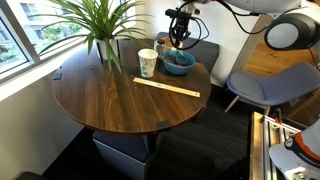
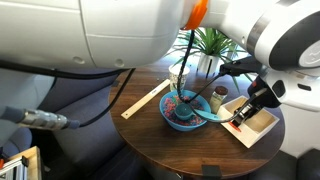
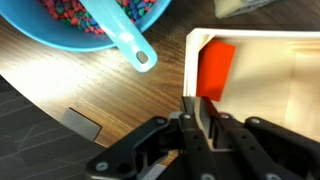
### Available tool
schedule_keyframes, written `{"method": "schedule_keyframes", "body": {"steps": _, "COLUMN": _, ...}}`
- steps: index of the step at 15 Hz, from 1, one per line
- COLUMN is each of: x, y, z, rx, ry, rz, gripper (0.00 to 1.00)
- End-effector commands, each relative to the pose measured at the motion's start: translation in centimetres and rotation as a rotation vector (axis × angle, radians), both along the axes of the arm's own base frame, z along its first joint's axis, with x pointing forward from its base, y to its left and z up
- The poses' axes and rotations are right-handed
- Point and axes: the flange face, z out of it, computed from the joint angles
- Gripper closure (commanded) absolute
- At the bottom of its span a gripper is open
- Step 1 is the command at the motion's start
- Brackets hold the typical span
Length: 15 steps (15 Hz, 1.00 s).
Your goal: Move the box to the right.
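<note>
The box (image 3: 255, 80) is shallow, pale wood and lidless, with a red-orange item (image 3: 215, 68) inside. In the wrist view my gripper (image 3: 196, 112) is shut on the box's thin left wall. In an exterior view the box (image 2: 258, 122) sits at the table's edge beside the blue bowl, with the gripper (image 2: 240, 114) at its near side. In the exterior view from farther off, the gripper (image 1: 180, 42) hangs behind the bowl and hides part of the box.
A blue bowl (image 2: 185, 112) of coloured bits with a light blue spoon (image 3: 128, 45) sits close to the box. A paper cup (image 1: 148, 62), a flat wooden stick (image 1: 167, 87) and a potted plant (image 1: 100, 25) share the round table (image 1: 100, 105). A grey chair (image 1: 255, 85) stands nearby.
</note>
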Motion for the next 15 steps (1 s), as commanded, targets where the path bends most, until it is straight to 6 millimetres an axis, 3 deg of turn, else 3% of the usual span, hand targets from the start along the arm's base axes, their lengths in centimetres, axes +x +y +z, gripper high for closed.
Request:
{"method": "schedule_keyframes", "body": {"steps": 1, "x": -0.2, "y": -0.4, "z": -0.1, "rx": 0.038, "ry": -0.006, "rz": -0.026, "gripper": 0.53}}
{"method": "schedule_keyframes", "body": {"steps": 3, "x": -0.6, "y": -0.2, "z": 0.8, "rx": 0.048, "ry": -0.001, "rz": -0.003, "gripper": 0.38}}
{"method": "schedule_keyframes", "body": {"steps": 8, "x": -2.8, "y": 3.3, "z": 9.9, "rx": -0.006, "ry": -0.136, "rz": 0.184, "gripper": 0.0}}
{"method": "schedule_keyframes", "body": {"steps": 13, "x": -6.2, "y": 10.5, "z": 17.6, "rx": 0.027, "ry": -0.276, "rz": 0.444, "gripper": 0.0}}
{"method": "schedule_keyframes", "body": {"steps": 14, "x": -4.2, "y": 8.1, "z": 16.7, "rx": -0.005, "ry": -0.238, "rz": 0.365, "gripper": 0.0}}
{"method": "schedule_keyframes", "body": {"steps": 15, "x": -4.8, "y": 9.4, "z": 17.8, "rx": -0.001, "ry": -0.255, "rz": 0.401, "gripper": 0.0}}
